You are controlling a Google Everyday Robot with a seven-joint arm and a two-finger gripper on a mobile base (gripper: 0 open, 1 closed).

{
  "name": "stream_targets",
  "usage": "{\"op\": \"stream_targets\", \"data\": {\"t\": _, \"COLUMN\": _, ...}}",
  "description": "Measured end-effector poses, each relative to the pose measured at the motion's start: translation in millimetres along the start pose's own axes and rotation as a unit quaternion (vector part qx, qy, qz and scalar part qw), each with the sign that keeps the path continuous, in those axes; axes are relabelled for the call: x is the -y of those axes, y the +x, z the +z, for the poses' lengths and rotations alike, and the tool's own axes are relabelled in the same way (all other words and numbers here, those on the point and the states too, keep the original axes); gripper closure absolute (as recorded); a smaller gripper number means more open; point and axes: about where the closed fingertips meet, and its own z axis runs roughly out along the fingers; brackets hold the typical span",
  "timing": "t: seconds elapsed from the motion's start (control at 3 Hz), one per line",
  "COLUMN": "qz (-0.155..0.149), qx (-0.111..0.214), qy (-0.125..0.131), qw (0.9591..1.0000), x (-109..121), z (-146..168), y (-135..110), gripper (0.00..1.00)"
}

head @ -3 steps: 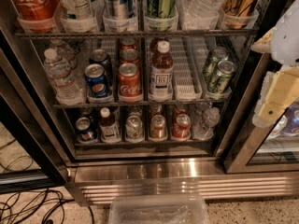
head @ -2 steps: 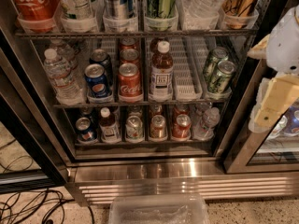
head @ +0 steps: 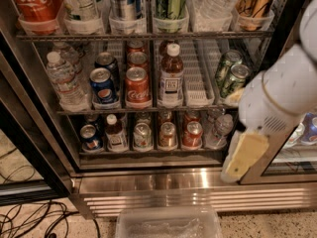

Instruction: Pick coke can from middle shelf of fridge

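The coke can (head: 137, 86), red with a silver top, stands at the front of the middle shelf (head: 199, 78) of the fridge (head: 178, 183). More red cans stand in line behind it. A blue Pepsi can (head: 103, 85) is on its left and a brown juice bottle (head: 171, 76) on its right. My gripper (head: 241, 156), on a white arm, hangs at the right in front of the fridge's right side. It is lower than the coke can, well to its right and apart from it.
Water bottles (head: 62, 79) and green cans (head: 231, 73) stand at the ends of the middle shelf. A red Coca-Cola can (head: 34, 2) is on the shelf above. Small cans and bottles fill the lower shelf (head: 163, 135). A clear plastic bin (head: 168, 224) and cables (head: 29, 217) lie on the floor.
My arm and gripper have moved left and down from the right edge, further into view in front of the fridge. The drinks have not moved.
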Motion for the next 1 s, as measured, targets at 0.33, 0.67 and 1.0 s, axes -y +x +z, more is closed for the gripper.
{"op": "stream_targets", "data": {"t": 0.33, "qz": -0.016, "qx": 0.024, "qy": -0.028, "qw": 0.9992, "x": -30.4, "z": 45.9, "y": -14.4, "gripper": 0.00}}
{"op": "stream_targets", "data": {"t": 0.67, "qz": -0.051, "qx": 0.031, "qy": -0.047, "qw": 0.9972, "x": -51.5, "z": 62.9, "y": -24.5, "gripper": 0.00}}
{"op": "stream_targets", "data": {"t": 1.0, "qz": -0.053, "qx": 0.030, "qy": -0.048, "qw": 0.9970, "x": -52.6, "z": 63.7, "y": -24.4, "gripper": 0.00}}
